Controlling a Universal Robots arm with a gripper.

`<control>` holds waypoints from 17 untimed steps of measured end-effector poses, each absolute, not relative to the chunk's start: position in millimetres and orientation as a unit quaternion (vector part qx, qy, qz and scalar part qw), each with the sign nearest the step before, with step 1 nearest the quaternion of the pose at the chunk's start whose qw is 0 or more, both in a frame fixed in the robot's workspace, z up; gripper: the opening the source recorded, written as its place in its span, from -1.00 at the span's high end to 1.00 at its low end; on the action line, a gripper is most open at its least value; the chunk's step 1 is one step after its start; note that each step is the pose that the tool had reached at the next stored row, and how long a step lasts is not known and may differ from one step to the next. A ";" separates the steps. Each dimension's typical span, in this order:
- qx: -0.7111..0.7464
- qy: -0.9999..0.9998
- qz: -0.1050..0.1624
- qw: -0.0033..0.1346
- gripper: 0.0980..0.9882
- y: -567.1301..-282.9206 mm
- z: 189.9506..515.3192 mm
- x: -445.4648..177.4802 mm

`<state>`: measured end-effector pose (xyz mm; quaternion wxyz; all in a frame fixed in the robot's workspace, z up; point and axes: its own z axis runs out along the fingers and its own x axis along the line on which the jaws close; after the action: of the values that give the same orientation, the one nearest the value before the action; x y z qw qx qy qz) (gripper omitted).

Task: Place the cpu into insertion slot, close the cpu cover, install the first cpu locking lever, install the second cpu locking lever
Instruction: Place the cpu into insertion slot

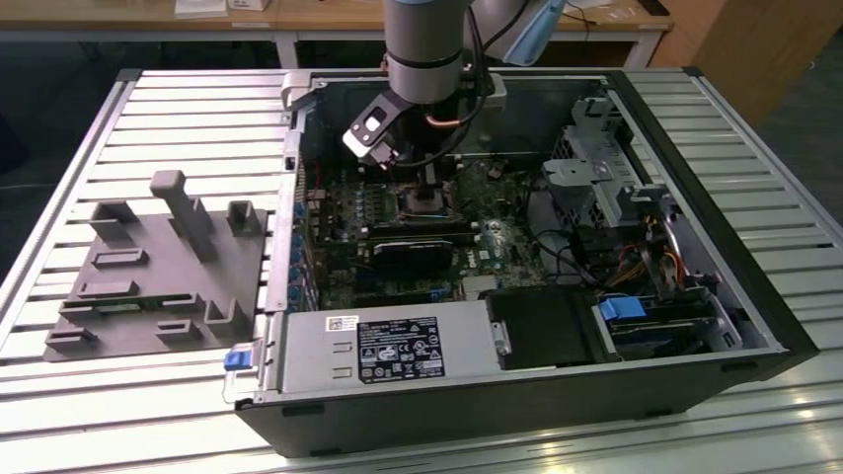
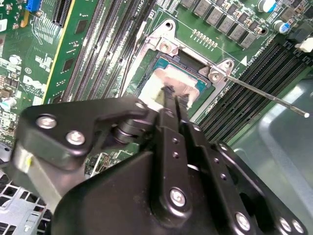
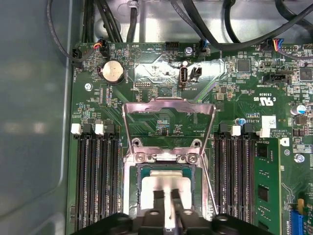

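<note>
1. Reaching down into the open computer case [image 1: 527,415], I hang over the motherboard [image 3: 244,98], and my gripper [image 1: 419,188] sits right above the processor socket in the exterior view.
2. My two fingers [image 2: 166,105] are drawn close together with only a thin gap between them, and nothing is clamped there.
3. In both wrist views my gripper's [image 2: 172,95] tips are at the middle of the cpu [image 3: 166,182]; I cannot tell whether they press on it.
4. The cpu [image 2: 151,83] lies flat inside the insertion slot [image 3: 133,181], silvery top up, between the two banks of memory slots [image 3: 95,181].
5. The cpu cover [image 3: 168,104] stands raised on its hinge at one edge of the slot, and green board shows through its window.
6. A thin locking lever [image 2: 264,95] is unlatched and juts out over the memory slots [image 2: 274,63] beside the socket.
7. On the exterior view's left, a grey fixture plate [image 1: 158,267] rests on the slatted table, well apart from me.
</note>
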<state>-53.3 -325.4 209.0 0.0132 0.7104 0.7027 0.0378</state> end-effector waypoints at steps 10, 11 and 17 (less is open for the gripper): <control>0.710 0.703 0.038 0.013 0.98 -325.4 215.5 -53.3; 0.710 0.703 0.038 0.013 0.98 -325.3 217.6 -53.3; 0.710 0.703 0.038 0.013 0.98 -325.4 234.2 -53.3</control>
<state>-53.3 -325.4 234.2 0.0133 0.7104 0.7027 0.0378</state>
